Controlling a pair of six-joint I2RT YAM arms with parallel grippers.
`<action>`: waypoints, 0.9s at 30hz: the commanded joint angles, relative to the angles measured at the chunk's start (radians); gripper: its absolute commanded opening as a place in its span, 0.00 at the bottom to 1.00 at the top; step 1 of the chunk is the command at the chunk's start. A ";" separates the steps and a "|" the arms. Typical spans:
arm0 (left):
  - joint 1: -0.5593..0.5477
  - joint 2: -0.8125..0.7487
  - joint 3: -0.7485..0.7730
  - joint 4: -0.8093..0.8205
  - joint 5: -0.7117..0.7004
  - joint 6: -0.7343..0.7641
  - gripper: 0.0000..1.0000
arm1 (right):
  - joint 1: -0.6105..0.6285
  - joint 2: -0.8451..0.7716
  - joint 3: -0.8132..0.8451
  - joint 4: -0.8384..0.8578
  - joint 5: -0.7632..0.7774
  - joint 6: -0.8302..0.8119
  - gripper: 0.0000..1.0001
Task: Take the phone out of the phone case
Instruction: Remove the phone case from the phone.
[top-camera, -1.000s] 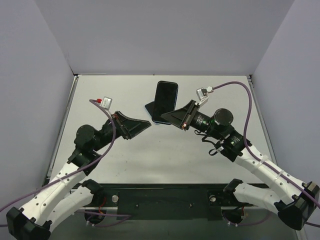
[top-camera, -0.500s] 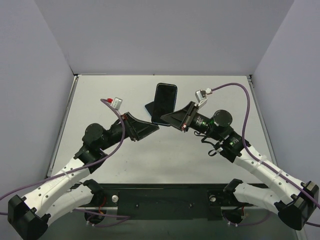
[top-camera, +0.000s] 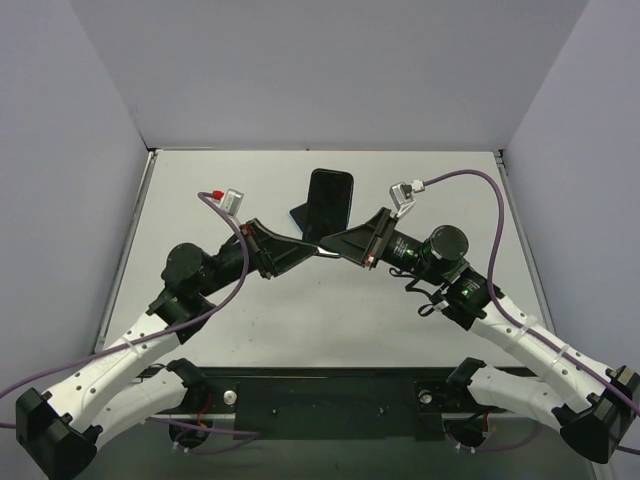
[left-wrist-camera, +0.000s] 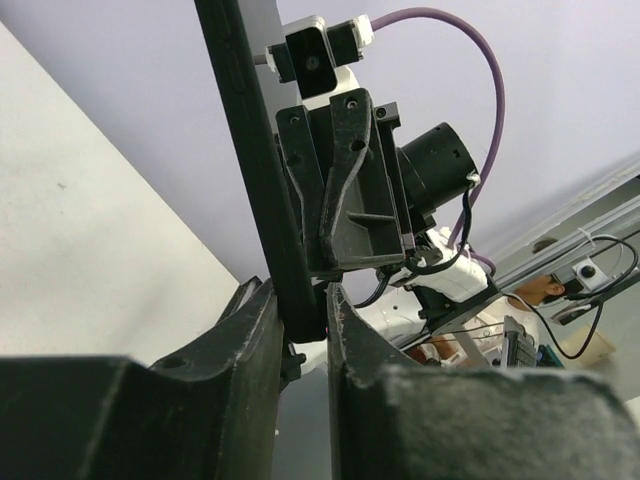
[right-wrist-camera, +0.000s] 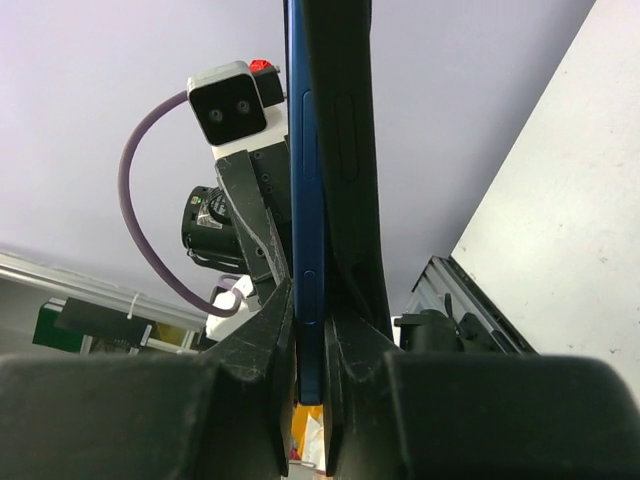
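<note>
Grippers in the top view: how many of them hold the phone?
2. The left gripper pinches the bottom edge of the phone from the left; the right gripper clamps the same edge from the right. None seems hidden.

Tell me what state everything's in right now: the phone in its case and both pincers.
cased phone, lifted off the table, standing roughly upright, phone and case still together.
right pincer, shut on the cased phone's lower end.
left pincer, fingers on either side of that same lower end, apparently shut on it from the opposite side.
</note>
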 joint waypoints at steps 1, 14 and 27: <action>-0.002 -0.017 0.055 0.072 0.093 0.167 0.17 | 0.005 -0.031 0.023 0.140 -0.027 0.053 0.00; -0.003 -0.083 0.055 -0.167 0.267 0.759 0.00 | -0.016 0.024 0.022 0.468 -0.216 0.464 0.00; 0.008 -0.097 0.015 -0.166 0.050 0.574 0.20 | -0.035 -0.009 0.026 0.362 -0.215 0.376 0.00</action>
